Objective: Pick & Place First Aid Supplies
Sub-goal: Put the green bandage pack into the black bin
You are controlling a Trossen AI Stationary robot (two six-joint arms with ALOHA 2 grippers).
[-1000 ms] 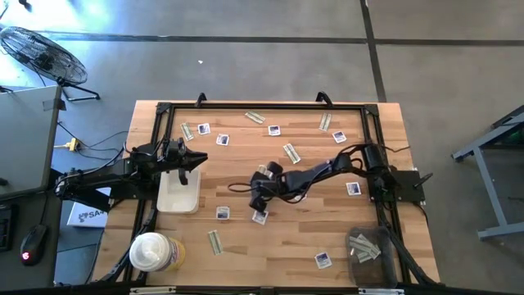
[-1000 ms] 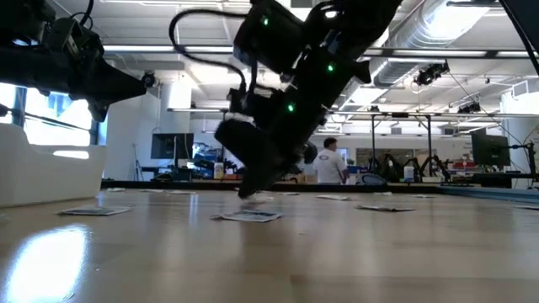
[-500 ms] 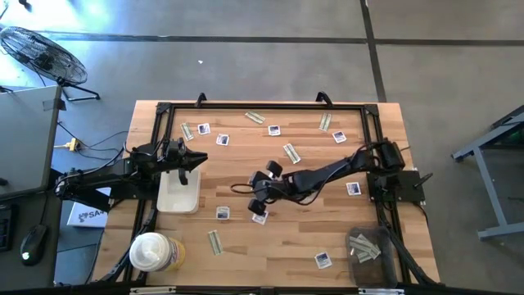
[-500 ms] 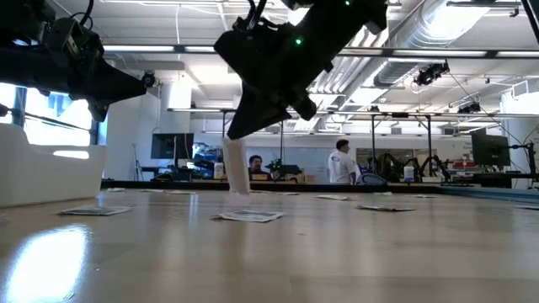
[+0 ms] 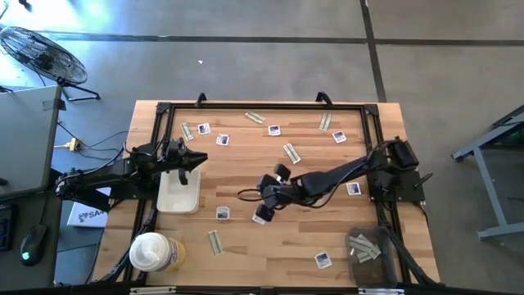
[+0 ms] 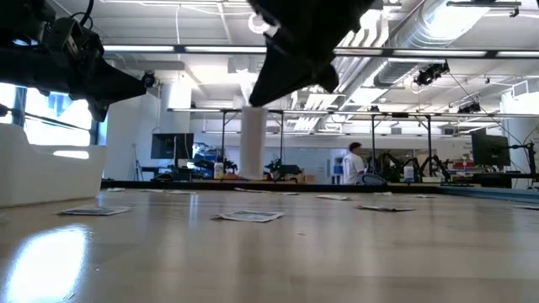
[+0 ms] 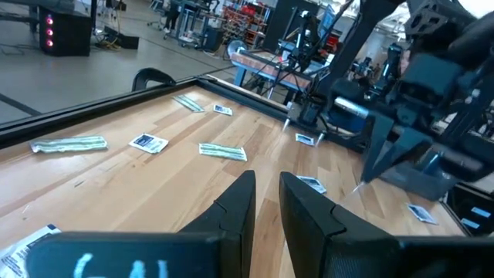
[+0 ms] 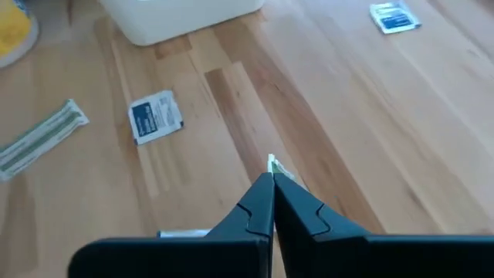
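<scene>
Square white packets and pale grey-green strips lie flat about the table, among them a packet (image 5: 223, 213) and a strip (image 5: 214, 242). My right gripper (image 5: 264, 203) hangs over the table's middle, shut on one pale strip (image 6: 253, 143), well above the wood. A square packet (image 6: 248, 216) lies flat below it. My left gripper (image 5: 196, 159) waits above the white tray (image 5: 180, 195) at the table's left, its fingers (image 7: 239, 205) a narrow gap apart, touching nothing. My right gripper pinches the pale strip by its upper end (image 8: 273, 164) between the two shut fingers, coming from above and slanting toward the table's left. The strip hangs straight down below the fingers (image 6: 290, 63), upright and lifted clear of the table.
A round white-lidded tub (image 5: 151, 252) stands at the near left corner. A dark bin (image 5: 368, 246) holding strips sits at the near right corner. More packets (image 5: 323, 260) and strips (image 5: 291, 152) lie scattered toward the far and near edges. A black frame (image 5: 262, 105) rims the table.
My right gripper has risen from the tabletop, staying shut, and drifted slightly toward the table's right edge. The pale strip came up with it: first near the wood, now hanging upright and clear. The square packet beneath stayed where it was.
</scene>
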